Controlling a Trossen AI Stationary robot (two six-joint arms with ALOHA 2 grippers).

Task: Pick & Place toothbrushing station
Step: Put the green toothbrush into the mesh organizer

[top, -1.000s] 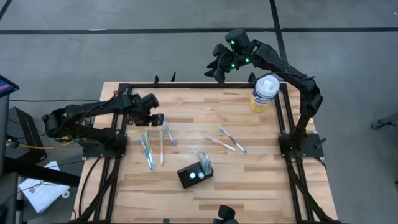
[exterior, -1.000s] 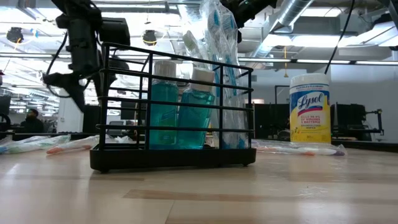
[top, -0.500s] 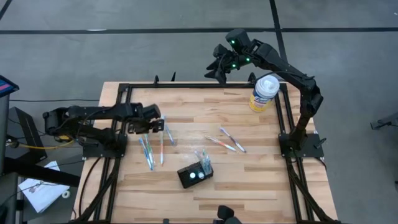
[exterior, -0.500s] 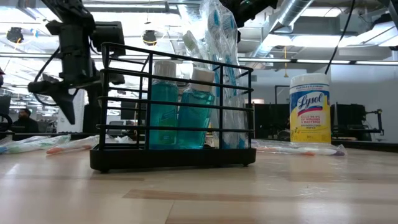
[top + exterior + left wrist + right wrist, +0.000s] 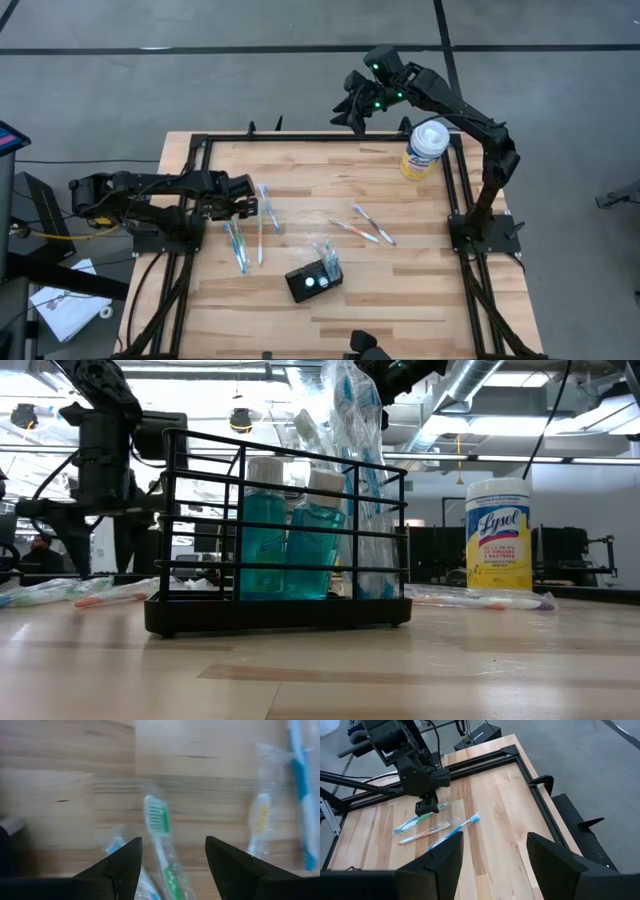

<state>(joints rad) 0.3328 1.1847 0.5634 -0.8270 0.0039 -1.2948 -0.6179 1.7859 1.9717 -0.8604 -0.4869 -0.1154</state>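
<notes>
The left gripper (image 5: pixel 243 197) is hovering with fingers apart over a wrapped green toothbrush (image 5: pixel 161 836), probably lining up a grasp. The caddy (image 5: pixel 313 279) is sitting well apart from it. The right gripper (image 5: pixel 345 112), open, is waiting beyond the table's far edge.

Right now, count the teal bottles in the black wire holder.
2. One teal bottle stands mid-rack in the toothbrushing station; the second bottle stands beside it, next to the wrapped toothbrushes. The high view shows two caps; none seems hidden.
</notes>
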